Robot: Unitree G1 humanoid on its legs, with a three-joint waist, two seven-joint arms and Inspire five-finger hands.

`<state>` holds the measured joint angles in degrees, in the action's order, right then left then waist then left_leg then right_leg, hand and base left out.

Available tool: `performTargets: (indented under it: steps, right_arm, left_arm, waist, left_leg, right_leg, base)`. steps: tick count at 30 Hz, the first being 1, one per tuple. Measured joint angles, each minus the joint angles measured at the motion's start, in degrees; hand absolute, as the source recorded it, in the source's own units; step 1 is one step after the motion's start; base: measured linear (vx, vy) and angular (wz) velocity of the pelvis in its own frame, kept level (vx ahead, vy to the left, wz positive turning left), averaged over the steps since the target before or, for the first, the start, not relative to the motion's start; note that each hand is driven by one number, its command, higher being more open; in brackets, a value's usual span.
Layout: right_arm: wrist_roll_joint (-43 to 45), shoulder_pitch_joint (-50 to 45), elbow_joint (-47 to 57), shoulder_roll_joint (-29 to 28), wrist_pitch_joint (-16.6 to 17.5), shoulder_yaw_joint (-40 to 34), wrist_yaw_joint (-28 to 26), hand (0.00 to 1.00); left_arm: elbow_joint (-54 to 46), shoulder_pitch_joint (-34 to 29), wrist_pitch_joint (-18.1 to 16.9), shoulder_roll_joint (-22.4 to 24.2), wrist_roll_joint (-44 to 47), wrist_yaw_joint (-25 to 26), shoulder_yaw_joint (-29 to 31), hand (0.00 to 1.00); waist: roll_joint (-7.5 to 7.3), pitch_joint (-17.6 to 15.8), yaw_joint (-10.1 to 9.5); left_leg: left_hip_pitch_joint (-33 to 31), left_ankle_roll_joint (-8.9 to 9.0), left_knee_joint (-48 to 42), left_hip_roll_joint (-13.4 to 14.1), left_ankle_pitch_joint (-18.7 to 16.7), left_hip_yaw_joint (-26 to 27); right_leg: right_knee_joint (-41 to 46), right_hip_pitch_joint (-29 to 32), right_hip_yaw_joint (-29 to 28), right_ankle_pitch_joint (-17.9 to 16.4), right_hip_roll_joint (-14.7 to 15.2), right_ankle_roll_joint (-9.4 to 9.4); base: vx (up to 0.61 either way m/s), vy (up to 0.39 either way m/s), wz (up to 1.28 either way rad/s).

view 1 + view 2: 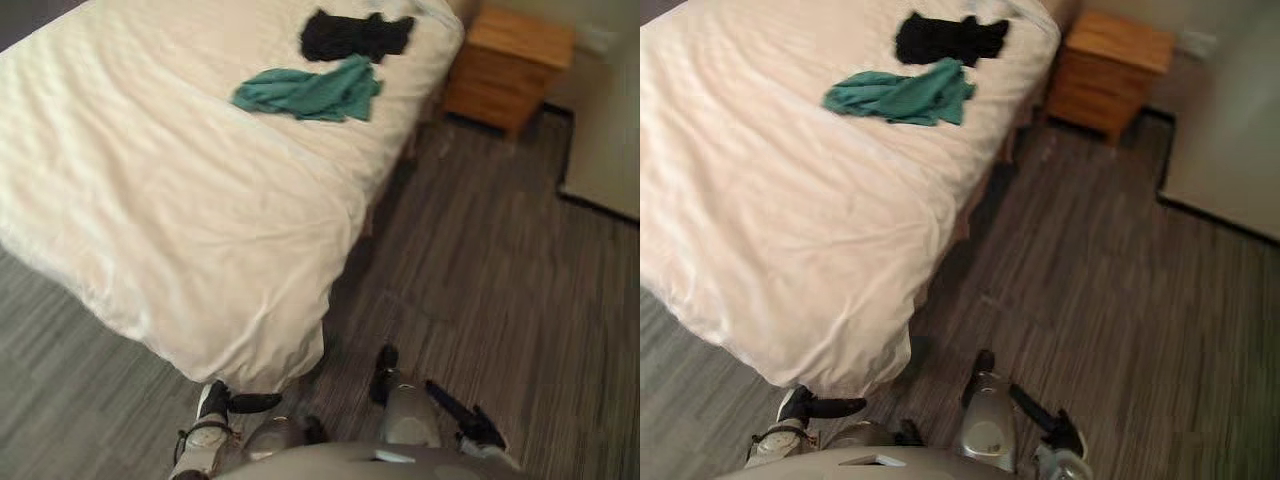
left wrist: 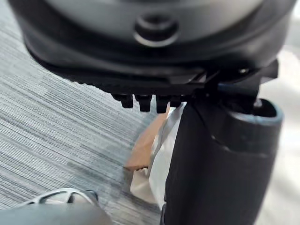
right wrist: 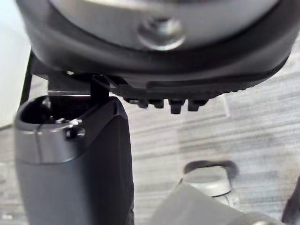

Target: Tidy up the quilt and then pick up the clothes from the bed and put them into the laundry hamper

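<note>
Below the near corner of the white fabric quilt (image 1: 150,180), dark left hand (image 1: 250,403) and right hand (image 1: 462,415) are held low, fingers straight, nothing gripped. Crumpled teal cloth garment (image 1: 310,93) is laid on it just beside black cloth garment (image 1: 355,35).

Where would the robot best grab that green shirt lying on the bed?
Probably the bunched folds of the green shirt at its end nearest the quilt's right edge, reached from above on that side: the cloth piles up there, while its other end lies thin and flat.
</note>
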<state>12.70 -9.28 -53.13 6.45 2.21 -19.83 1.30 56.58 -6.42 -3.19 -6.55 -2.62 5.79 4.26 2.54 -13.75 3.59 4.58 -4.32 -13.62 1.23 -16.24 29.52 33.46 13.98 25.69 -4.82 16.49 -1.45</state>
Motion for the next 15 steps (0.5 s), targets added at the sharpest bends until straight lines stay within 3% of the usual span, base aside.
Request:
performTargets:
  steps: [1, 5, 6, 7, 8, 9, 12, 13, 15]
  right_arm:
    - [-1.97, 0.18, -1.11, 0.32, -0.17, 0.84, -0.02, 1.00]
    - [-4.70, 2.47, -4.97, 0.63, -0.56, 3.66, -0.05, 1.00]
    - [-5.77, 4.01, -5.33, 1.05, -0.75, 5.43, 0.00, 1.00]
    - [-5.86, 4.99, -5.90, 2.05, -0.78, 7.25, 0.06, 1.00]
    - [-6.27, 6.16, -6.36, 2.67, -0.81, 8.24, 0.23, 1.00]
    - [-7.80, 7.27, -6.91, 2.79, -0.81, 9.53, 0.29, 1.00]
    - [-7.97, 7.83, -6.74, 2.11, -0.51, 10.39, 0.11, 1.00]
    - [-7.91, 4.78, -6.85, 0.51, -0.67, 7.04, 0.53, 1.00]
    - [-7.91, 4.78, -6.85, 0.50, -0.67, 7.04, 0.53, 1.00]
  left_arm:
    - [-0.09, -0.79, 0.01, -0.39, 0.11, -0.12, -0.13, 1.00]
    - [-0.08, -1.93, 0.66, -0.32, 2.95, 0.04, 1.21, 1.00]
    - [0.33, -1.75, 0.96, -0.36, 4.67, 0.15, 1.94, 1.00]
    - [0.76, -1.63, 1.20, 1.25, 5.05, 0.34, 2.39, 1.00]
    - [1.31, -1.49, 1.21, 2.13, 5.11, 0.50, 2.47, 1.00]
    - [1.50, -1.46, 1.00, 2.66, 6.43, 0.86, 2.76, 1.00]
    - [1.43, -1.61, 0.36, 2.82, 7.69, 0.38, 3.31, 1.00]
    - [2.67, -2.62, -1.74, 2.20, 11.50, -2.28, 5.56, 1.00]
    - [2.67, -2.62, -1.74, 2.20, 11.50, -2.28, 5.56, 1.00]
  waist:
    - [-0.80, 0.48, -0.46]
    - [-2.48, 1.72, -2.22]
    - [-2.56, 1.95, -3.31]
    - [0.12, 2.82, -4.44]
    - [1.48, 3.38, -4.85]
    - [1.87, 3.80, -5.12]
    - [1.85, 3.93, -5.15]
    - [-0.41, 4.54, -4.81]
    - [-0.40, 4.54, -4.81]
  left_leg:
    - [-0.20, 0.23, 0.00, 0.34, 0.55, 3.55]
    - [-2.72, 0.62, -3.72, 2.04, 0.68, 10.75]
    - [-5.17, 1.46, -5.57, 2.70, 0.93, 9.57]
    - [-6.67, 2.06, -4.77, 4.51, 1.40, 7.49]
    - [-7.31, 2.69, -3.71, 5.42, 2.47, 7.21]
    - [-7.22, 3.41, -2.03, 6.07, 5.34, 7.08]
    - [-7.12, 4.44, -2.91, 7.28, 7.31, 7.45]
    - [-2.02, 5.73, 6.76, 2.04, 7.20, -2.59]
    - [-2.02, 5.73, 6.76, 2.04, 7.20, -2.59]
  right_leg:
    - [3.93, -3.36, 2.01, -5.44, 1.44, 0.07]
    - [3.01, -7.56, 2.13, -10.12, 4.16, 3.26]
    - [-5.33, -7.71, 0.51, -10.24, 0.05, 6.44]
    - [-13.22, -9.02, -1.66, -7.46, -4.24, 6.56]
    - [-17.99, -9.69, -2.28, -4.62, -6.49, 6.20]
    - [-25.30, -11.15, -3.80, -0.60, -8.81, 5.33]
    - [-35.04, -13.63, -7.17, 4.90, -11.57, 4.59]
    - [-38.35, -15.29, -9.32, 9.19, -10.68, 5.46]
    - [-38.35, -15.29, -9.32, 9.19, -10.68, 5.46]
  base:
    - [-0.20, -0.036, -1.32]
    - [-0.13, -0.145, -1.22]
    - [-0.15, -0.223, -1.40]
    - [-0.17, -0.200, -1.46]
    - [-0.13, -0.183, -1.20]
    - [-0.14, -0.142, -0.92]
    - [-0.14, -0.111, -0.59]
    - [-0.07, -0.038, -0.22]
    - [0.00, 0.000, 0.00]
